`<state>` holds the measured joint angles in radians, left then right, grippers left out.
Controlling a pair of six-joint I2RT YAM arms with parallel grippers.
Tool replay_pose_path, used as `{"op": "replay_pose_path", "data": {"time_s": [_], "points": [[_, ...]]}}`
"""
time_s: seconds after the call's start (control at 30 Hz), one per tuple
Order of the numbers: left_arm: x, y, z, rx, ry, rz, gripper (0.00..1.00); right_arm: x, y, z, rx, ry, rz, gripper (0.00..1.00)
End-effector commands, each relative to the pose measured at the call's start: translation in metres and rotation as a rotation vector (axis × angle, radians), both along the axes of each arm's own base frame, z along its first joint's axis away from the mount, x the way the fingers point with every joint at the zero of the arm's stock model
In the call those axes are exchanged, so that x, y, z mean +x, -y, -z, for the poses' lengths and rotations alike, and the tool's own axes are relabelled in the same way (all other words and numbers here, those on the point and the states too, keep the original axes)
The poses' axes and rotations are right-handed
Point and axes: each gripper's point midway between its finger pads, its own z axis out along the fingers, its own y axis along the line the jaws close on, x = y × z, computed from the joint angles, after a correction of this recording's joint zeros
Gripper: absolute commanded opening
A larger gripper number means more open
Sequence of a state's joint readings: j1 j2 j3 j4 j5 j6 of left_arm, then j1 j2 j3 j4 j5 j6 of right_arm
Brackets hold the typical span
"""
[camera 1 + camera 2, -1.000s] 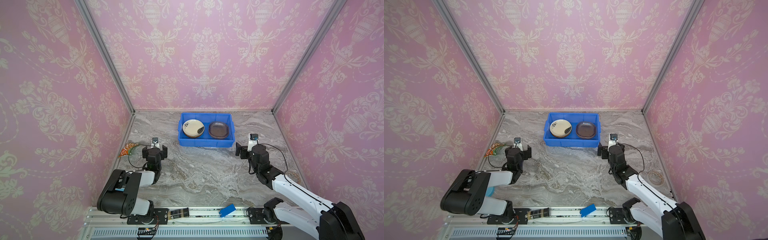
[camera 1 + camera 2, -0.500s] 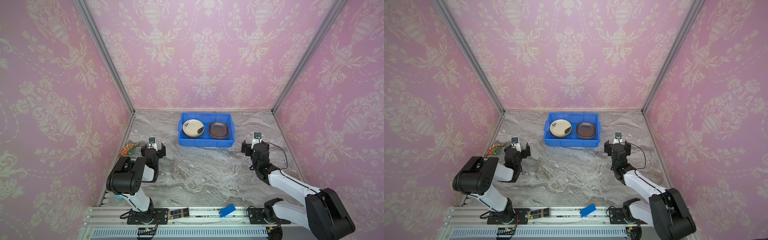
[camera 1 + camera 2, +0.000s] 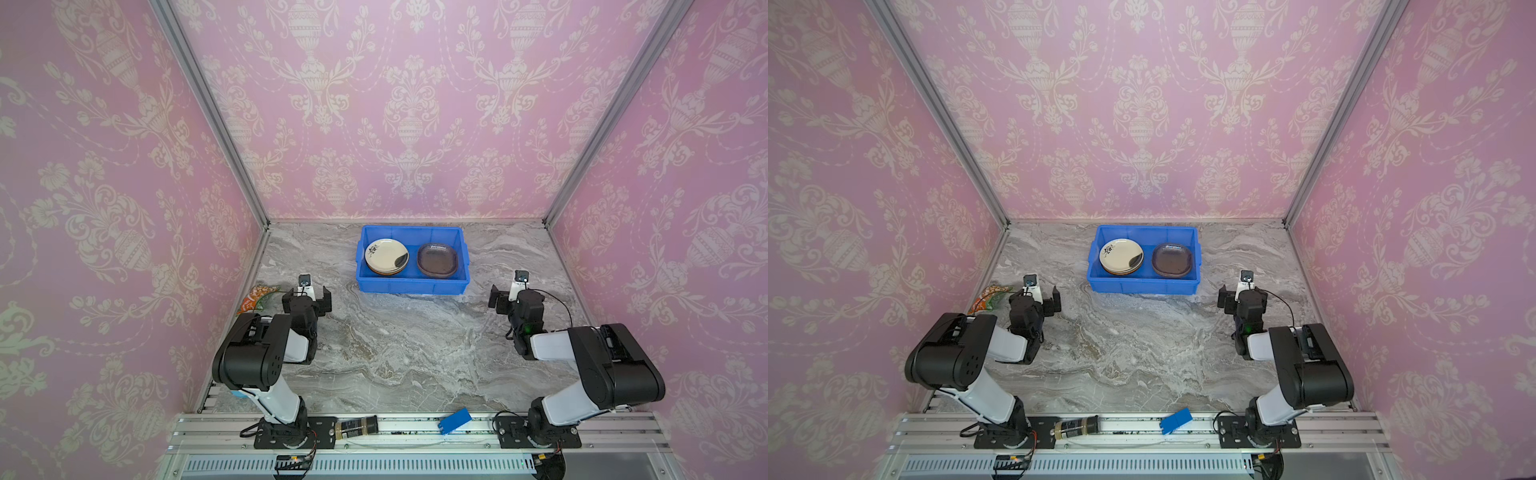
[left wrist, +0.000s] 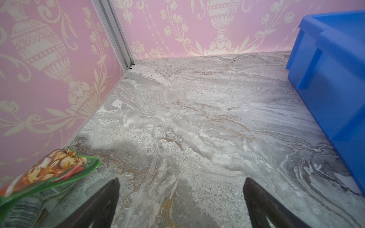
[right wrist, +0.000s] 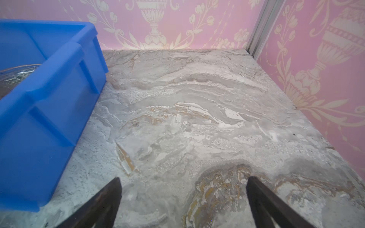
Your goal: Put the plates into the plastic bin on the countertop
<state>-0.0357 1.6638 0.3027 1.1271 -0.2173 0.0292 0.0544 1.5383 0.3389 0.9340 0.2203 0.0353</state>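
Down at the front edge we've got the aluminium rail (image 3: 415,440) with both arm bases bolted on. A small jar (image 3: 356,426) lies on its side on the rail, and a flat blue card (image 3: 454,420) sits a little further along. Past that spreads the countertop (image 3: 399,353), grey-and-white marble with wavy veins and some tan streaks. An orange-green fan-shaped piece (image 3: 257,296) lies against the left wall. Pink wallpaper (image 3: 407,124) with cream urns and flowers closes in three sides, and silver posts run up the back corners. Now to the back, and there's the plastic bin (image 3: 411,284), bright blue with low walls. It stands on the marble near the rear wall, about midway across. In its left half we see a glossy cream floral plate (image 3: 386,255) with a dark sprig near its rim, topping a short stack, with a darker rim peeking out beneath it. In the right half a smoky glass plate (image 3: 437,259), rounded-square, lies flat. On to the arms! The left gripper (image 3: 306,296) sits low over the marble, in front of the bin and to its left. Its jaws are spread wide and hold nothing, and the wrist view shows only bare stone between its dark fingers (image 4: 102,197), with the fan-shaped piece just beside one of them. The right gripper (image 3: 1243,298) mirrors it on the other side, its jaws just as wide and just as empty, with the bin's corner off to one side.
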Motion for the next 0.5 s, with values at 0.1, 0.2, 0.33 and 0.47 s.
{"op": "replay_pose_path", "data": {"time_s": [0.1,0.2,0.33,0.47], "points": [[0.0035,-0.0009,-0.0069,-0.008,0.016,-0.004,0.99,0.0054,-0.0052,-0.0097,0.027,0.047,-0.019,1.00],[0.0037,-0.0008,-0.0070,-0.008,0.016,-0.003,0.99,0.0068,-0.0049,-0.0096,0.040,0.043,-0.028,1.00],[0.0029,-0.0014,-0.0063,-0.008,0.014,-0.005,0.99,0.0075,-0.0039,-0.0087,0.051,0.038,-0.034,1.00],[0.0031,-0.0008,-0.0066,-0.008,0.015,-0.003,0.99,0.0067,-0.0069,-0.0090,0.049,0.043,-0.052,1.00]]}}
